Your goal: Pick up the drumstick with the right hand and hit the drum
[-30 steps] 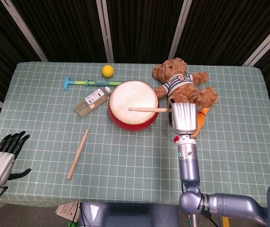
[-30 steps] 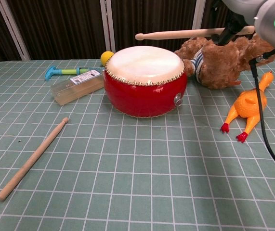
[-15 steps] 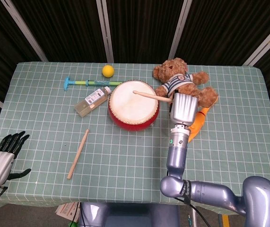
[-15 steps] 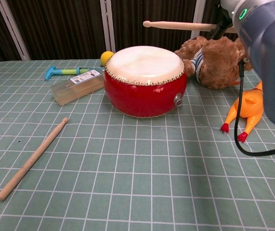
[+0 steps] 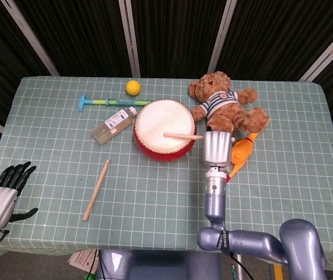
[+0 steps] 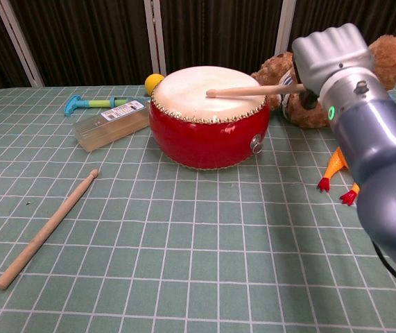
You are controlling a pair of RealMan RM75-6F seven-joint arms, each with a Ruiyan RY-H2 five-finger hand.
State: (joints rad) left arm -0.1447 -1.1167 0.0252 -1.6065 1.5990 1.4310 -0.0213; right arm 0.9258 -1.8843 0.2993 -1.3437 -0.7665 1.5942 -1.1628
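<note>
A red drum [image 5: 164, 129] [image 6: 209, 116] with a pale skin stands mid-table. My right hand [image 5: 216, 147] [image 6: 326, 55] holds a wooden drumstick [image 5: 183, 136] [image 6: 253, 90] just right of the drum. The stick reaches left over the drumhead and its tip lies on or just above the skin. The fingers are hidden behind the back of the hand. A second drumstick [image 5: 97, 189] [image 6: 47, 228] lies loose on the cloth to the front left. My left hand [image 5: 6, 192] hangs open off the table's front left corner.
A teddy bear [image 5: 227, 107] [image 6: 364, 80] and an orange rubber chicken [image 5: 242, 149] [image 6: 345, 166] lie right of the drum. A clear bottle [image 5: 114, 125] [image 6: 111, 125], a blue-green stick toy [image 5: 105, 102] and a yellow ball [image 5: 133, 87] sit behind left.
My right hand has come down and toward me, swinging the raised drumstick down to the drumhead. The left hand has not moved.
</note>
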